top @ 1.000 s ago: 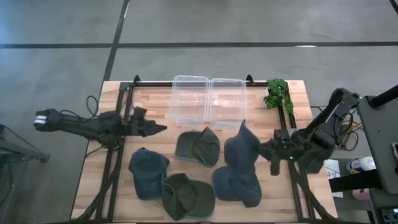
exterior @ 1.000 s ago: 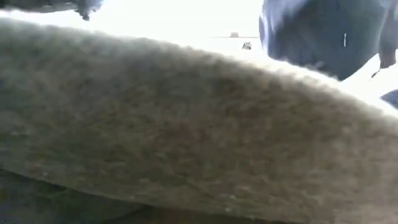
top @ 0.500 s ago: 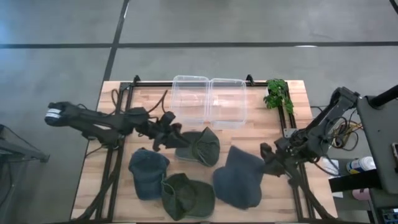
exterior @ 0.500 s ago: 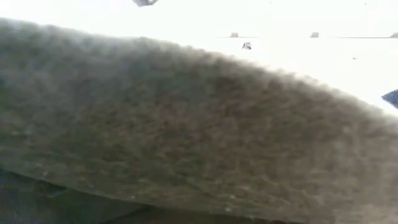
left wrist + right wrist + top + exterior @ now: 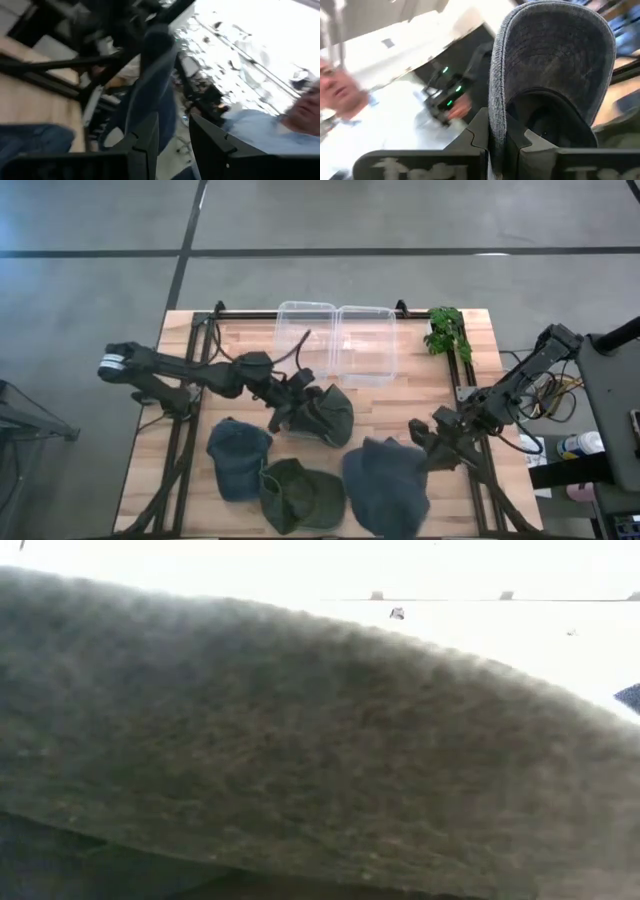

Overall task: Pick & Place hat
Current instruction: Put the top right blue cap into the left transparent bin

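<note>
Seen from above, your right gripper sits at the lower right of the frame, clamped on the edge of a blue-grey hat that hangs above the table. The right wrist view confirms the hold: the brim of that hat is pinched tight between the two dark fingers, with the rest of the brim rising above them.

Your left gripper reaches in from the left side of the frame to the centre of the table, high above a dark green hat. In the left wrist view its fingers stand narrowly apart with nothing between them.

Two more hats lie toward the lower left of the overhead frame: a blue hat and, just beside it, a green hat. Two clear bins stand side by side at the top centre of the table, with a small green plant at the upper right corner.

The low view is filled by blurred grey-green fabric close to the lens. A person in a light blue shirt shows in the room beyond the table.
</note>
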{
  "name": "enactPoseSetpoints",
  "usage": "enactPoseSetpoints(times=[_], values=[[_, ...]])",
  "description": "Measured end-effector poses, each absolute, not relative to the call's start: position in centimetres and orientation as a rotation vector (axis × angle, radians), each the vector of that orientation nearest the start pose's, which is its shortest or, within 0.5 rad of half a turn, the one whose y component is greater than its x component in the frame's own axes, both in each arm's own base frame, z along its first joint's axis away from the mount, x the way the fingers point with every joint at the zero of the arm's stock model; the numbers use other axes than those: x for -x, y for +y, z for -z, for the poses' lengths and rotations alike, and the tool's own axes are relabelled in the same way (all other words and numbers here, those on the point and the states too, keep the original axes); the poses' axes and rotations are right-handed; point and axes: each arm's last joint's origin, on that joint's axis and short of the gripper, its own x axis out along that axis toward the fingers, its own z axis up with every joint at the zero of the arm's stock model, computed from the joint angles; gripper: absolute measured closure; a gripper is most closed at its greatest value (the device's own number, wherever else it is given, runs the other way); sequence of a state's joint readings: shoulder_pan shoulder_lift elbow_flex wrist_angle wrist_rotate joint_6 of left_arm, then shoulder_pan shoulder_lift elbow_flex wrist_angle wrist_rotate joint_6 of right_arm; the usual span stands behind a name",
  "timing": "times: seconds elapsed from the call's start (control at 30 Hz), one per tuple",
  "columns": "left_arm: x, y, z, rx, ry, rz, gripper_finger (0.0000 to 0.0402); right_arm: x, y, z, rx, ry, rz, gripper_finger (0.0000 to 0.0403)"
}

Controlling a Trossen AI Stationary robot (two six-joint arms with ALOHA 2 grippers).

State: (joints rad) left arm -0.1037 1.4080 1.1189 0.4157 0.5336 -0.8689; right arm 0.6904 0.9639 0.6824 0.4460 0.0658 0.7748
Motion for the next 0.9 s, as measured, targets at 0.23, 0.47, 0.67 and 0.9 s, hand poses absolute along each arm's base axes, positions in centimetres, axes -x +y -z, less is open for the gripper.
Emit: enactPoseSetpoints(times=[0.23, 0.47, 0.67, 0.9], values=[[-33.0, -5.1, -38.5, 0.804, 0.182, 0.792, 0.0298, -19.0, 14.6, -30.3, -0.845, 0.379, -0.709, 0.0390], [-36.3, -6.1, -38.3, 0.701, 0.357, 0.745, 0.0298, -20.9, 13.6, -29.4, -0.885, 0.441, -0.714, 0.0390], [-37.6, -7.1, -38.9, 0.407, 0.408, 0.680, 0.0299, -20.9, 12.6, -30.0, -0.911, 0.405, -0.701, 0.0390], [-38.6, -8.1, -39.7, 0.175, 0.381, 0.625, 0.0301, -21.0, 12.4, -29.4, -0.924, 0.469, -0.664, 0.0390]])
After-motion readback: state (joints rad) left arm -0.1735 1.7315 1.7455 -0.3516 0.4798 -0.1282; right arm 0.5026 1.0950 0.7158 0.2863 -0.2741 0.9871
